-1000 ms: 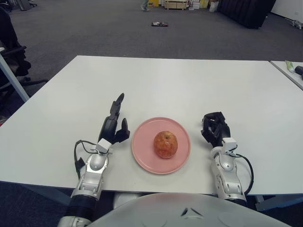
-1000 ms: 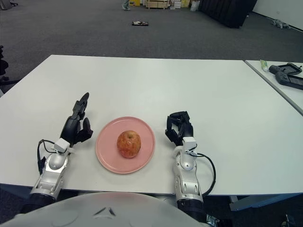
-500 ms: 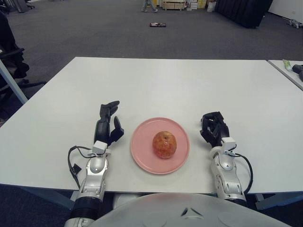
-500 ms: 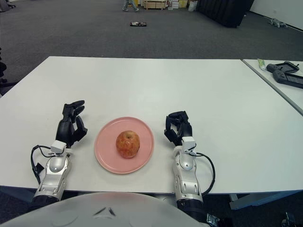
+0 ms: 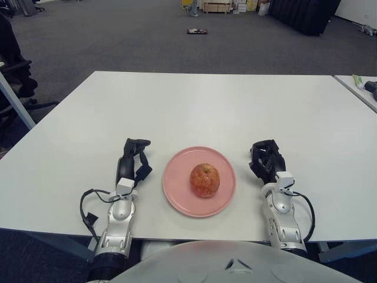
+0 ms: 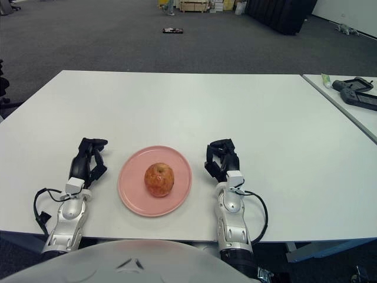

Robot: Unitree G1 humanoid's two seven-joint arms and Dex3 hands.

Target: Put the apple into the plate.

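A red-yellow apple (image 5: 204, 180) sits upright in the middle of a round pink plate (image 5: 177, 191) on the white table. My left hand (image 5: 132, 160) rests on the table just left of the plate, fingers curled and holding nothing. My right hand (image 5: 265, 160) rests on the table just right of the plate, fingers curled and empty. Neither hand touches the apple or the plate.
The white table (image 5: 212, 106) stretches far behind the plate. A second table with a dark device (image 6: 355, 92) and a small tube (image 6: 326, 79) stands at the right. A chair (image 5: 15, 65) stands off the left edge. Grey carpet lies beyond.
My left hand has pulled back toward me and away from the plate, and its raised fingers have curled down onto the table. The apple, plate and right hand have not moved.
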